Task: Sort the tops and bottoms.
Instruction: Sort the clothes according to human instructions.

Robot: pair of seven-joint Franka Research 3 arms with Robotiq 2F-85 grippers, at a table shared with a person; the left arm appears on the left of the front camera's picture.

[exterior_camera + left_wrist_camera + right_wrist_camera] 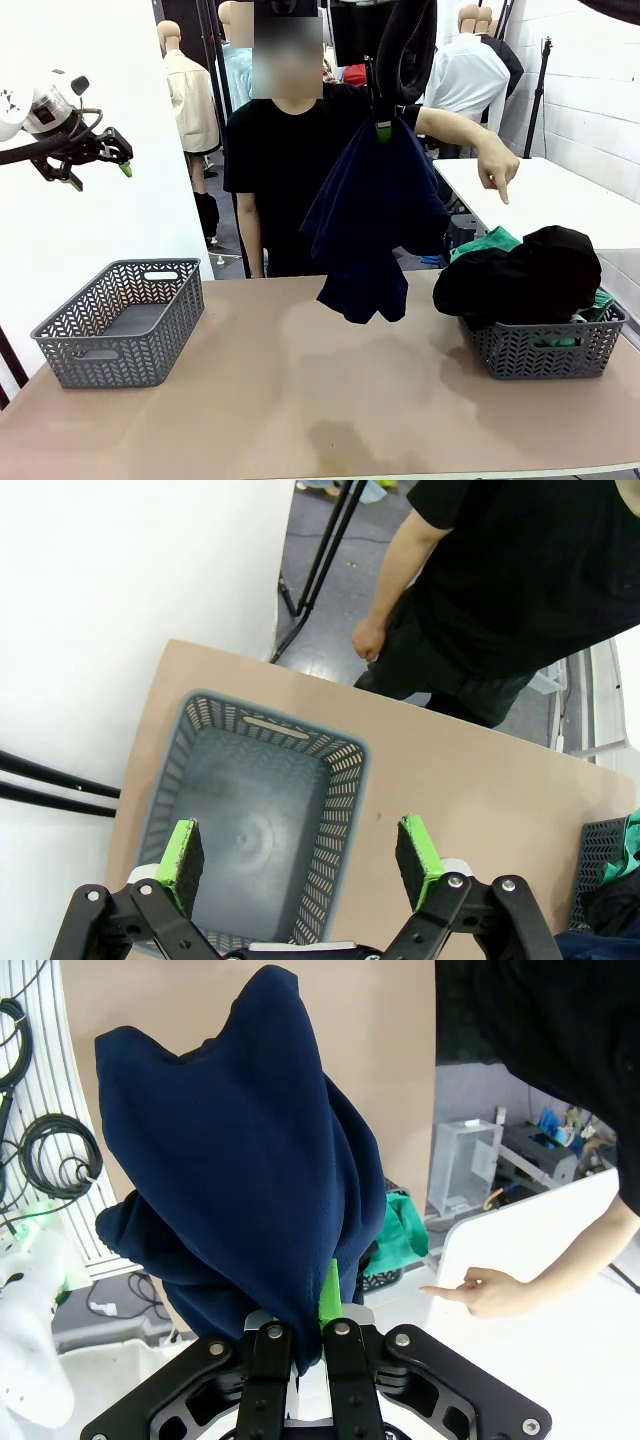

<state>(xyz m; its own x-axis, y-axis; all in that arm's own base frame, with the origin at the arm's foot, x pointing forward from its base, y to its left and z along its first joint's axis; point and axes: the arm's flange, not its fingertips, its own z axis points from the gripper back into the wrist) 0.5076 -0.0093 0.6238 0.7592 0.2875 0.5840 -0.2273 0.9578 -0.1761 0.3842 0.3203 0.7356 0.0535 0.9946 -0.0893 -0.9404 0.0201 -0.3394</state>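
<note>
front: right gripper [383, 128] fingers pinched on navy garment [372, 215], hanging limp above bench [300, 400]; left gripper [98, 158] fingers wide, holding nothing, high over left basket [120, 325], which looks bare; right basket [545, 345] piled with black cloth [530, 270] and the green bottoms [485, 243]; person's hand [497, 165] points down at it
left wrist: fingers [182, 852] spread over the bare left basket [250, 830]
right wrist: fingers [329, 1293] nip navy garment [240, 1170] at a bunched edge; green bottoms [400, 1230] below in the basket
handling: bottoms likely soft, light, floppy; pinch the waistband
</note>
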